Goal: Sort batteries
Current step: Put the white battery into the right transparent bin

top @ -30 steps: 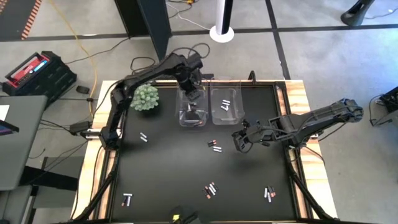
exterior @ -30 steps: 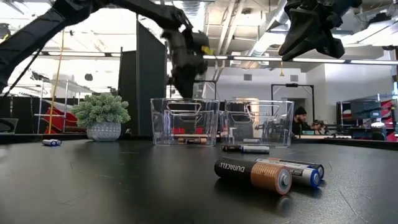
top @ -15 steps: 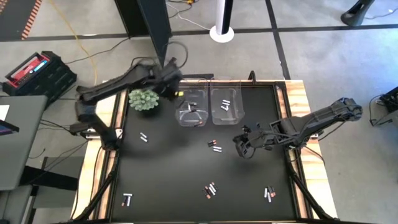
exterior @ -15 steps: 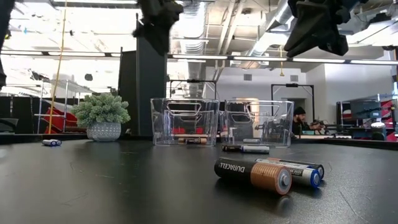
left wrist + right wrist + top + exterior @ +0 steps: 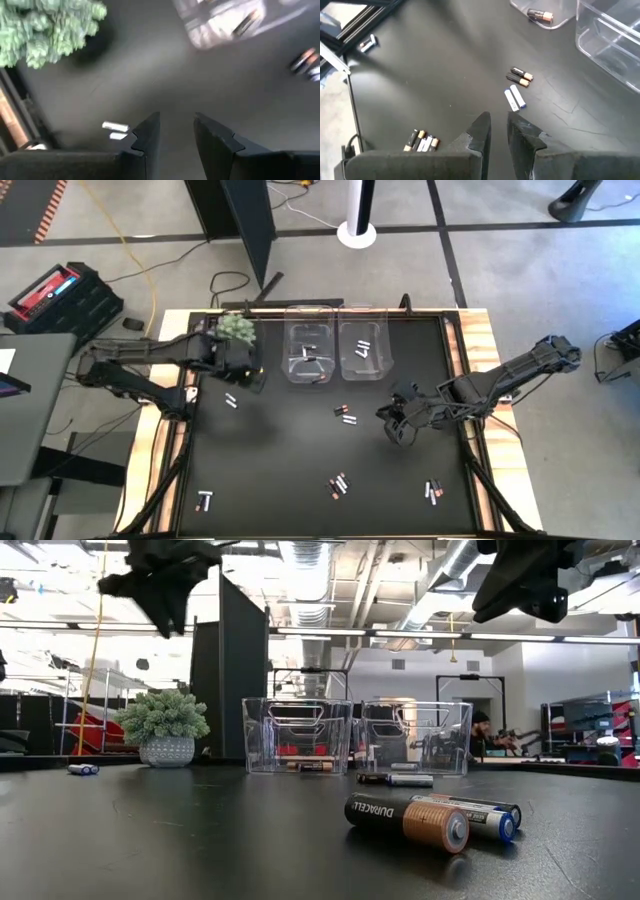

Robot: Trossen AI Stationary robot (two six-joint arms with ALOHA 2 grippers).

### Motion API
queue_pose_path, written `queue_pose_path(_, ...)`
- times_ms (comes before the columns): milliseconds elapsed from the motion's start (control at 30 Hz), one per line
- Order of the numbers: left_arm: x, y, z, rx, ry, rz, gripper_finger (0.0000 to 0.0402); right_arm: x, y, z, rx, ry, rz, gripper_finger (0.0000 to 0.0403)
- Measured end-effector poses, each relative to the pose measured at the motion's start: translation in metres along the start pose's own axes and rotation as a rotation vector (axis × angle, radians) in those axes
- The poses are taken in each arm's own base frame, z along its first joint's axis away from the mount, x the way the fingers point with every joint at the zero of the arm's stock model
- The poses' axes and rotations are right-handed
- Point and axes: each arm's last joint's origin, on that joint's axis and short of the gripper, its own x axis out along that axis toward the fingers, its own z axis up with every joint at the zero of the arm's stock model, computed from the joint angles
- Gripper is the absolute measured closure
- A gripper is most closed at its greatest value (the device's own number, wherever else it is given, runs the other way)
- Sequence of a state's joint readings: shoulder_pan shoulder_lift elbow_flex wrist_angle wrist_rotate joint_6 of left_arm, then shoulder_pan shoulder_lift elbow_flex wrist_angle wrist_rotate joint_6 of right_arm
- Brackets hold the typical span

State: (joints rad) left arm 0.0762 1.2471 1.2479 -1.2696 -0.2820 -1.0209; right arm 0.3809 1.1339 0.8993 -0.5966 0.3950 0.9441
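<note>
Batteries lie scattered on the black table: a white pair [image 5: 231,400] at the left, a dark pair [image 5: 345,415] near the middle, and small groups [image 5: 338,485] [image 5: 433,492] [image 5: 205,500] toward the near edge. Two clear bins stand at the far side. The left bin [image 5: 310,332] holds dark cells and the right bin [image 5: 362,330] holds white ones. My left gripper [image 5: 252,377] hangs open and empty beside the plant, above the table, with the white pair [image 5: 115,131] just below it. My right gripper [image 5: 392,430] hovers right of centre, its fingers [image 5: 480,131] a narrow gap apart, with nothing between them.
A small potted plant [image 5: 236,332] stands at the far left, close to my left gripper. In the low view a dark and copper battery [image 5: 405,820] and a blue-tipped one [image 5: 480,812] lie in front. A wooden frame [image 5: 485,360] rims the table.
My left gripper has swung from above the left bin toward the table's left edge, past the plant, then toward the near side, rolling as it went. It now hangs beside the plant. My right gripper has drifted a little toward the near edge.
</note>
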Motion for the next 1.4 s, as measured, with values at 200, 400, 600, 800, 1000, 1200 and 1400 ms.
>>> queue_pose_path(200,0.025,0.009,-0.022,0.298,0.078,0.063,0.029,0.0,0.0,0.0,-0.01,-0.001,0.0,0.0321)
queue_pose_path(400,0.049,0.015,-0.029,0.516,0.155,0.066,0.029,0.0,0.0,0.0,-0.01,-0.001,0.001,0.0321)
queue_pose_path(600,0.064,0.031,-0.021,0.524,0.295,0.006,0.029,0.0,0.0,0.001,-0.007,-0.003,0.002,0.0321)
queue_pose_path(800,0.068,0.042,-0.008,0.635,0.298,-0.015,0.029,0.002,-0.003,0.005,0.046,-0.015,-0.01,0.0321)
queue_pose_path(1000,0.087,0.044,-0.003,0.779,0.422,0.024,0.029,0.004,-0.006,0.01,0.092,-0.029,-0.024,0.0321)
queue_pose_path(1200,0.125,0.036,-0.005,0.946,0.639,0.077,0.029,0.005,-0.006,0.012,0.105,-0.041,-0.016,0.0321)
queue_pose_path(1400,0.157,0.031,-0.009,1.038,0.765,0.161,0.029,0.005,-0.006,0.012,0.109,-0.043,-0.014,0.0321)
